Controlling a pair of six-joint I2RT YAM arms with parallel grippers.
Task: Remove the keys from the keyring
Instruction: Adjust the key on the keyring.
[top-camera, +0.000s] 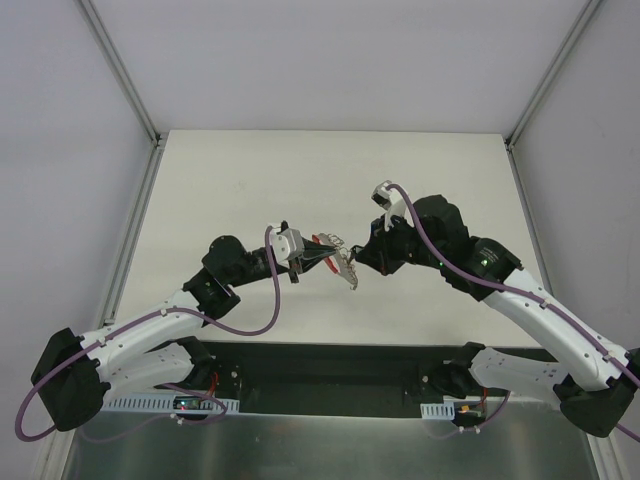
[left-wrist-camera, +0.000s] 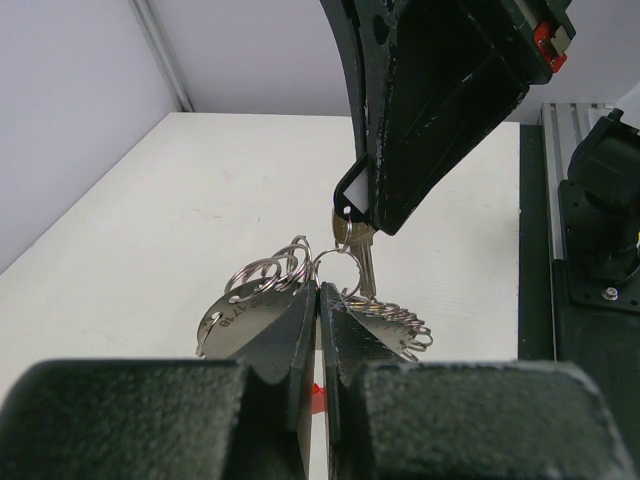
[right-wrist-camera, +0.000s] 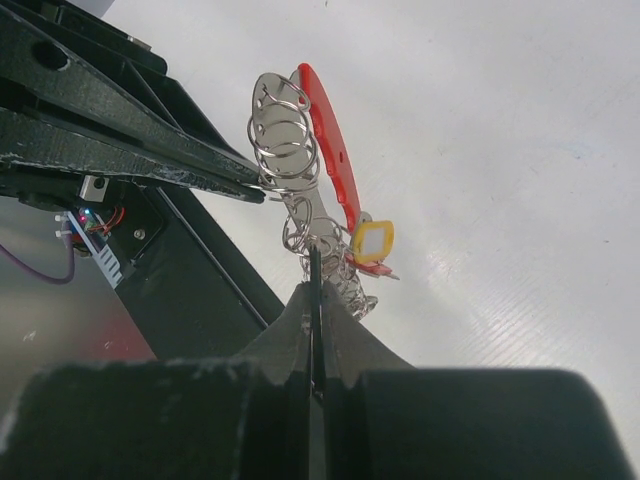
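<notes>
Both grippers meet above the middle of the table, holding one bunch between them. My left gripper (top-camera: 318, 256) (left-wrist-camera: 322, 295) is shut on the keyring (left-wrist-camera: 275, 272), a cluster of thin steel rings with an engraved oval metal tag (left-wrist-camera: 240, 318). My right gripper (top-camera: 358, 262) (right-wrist-camera: 315, 262) is shut on a thin dark-edged piece at the head of a key (left-wrist-camera: 363, 258), which hangs blade-down beside the rings. The right wrist view shows the rings (right-wrist-camera: 285, 150), a red plastic piece (right-wrist-camera: 330, 150) and a yellow-framed tag (right-wrist-camera: 372, 240). Other keys are lost in the jumble.
The white table (top-camera: 250, 180) lies below the bunch, with metal rails (top-camera: 135, 220) along its sides and grey walls beyond. The dark arm mounts (top-camera: 330, 370) sit at the near edge.
</notes>
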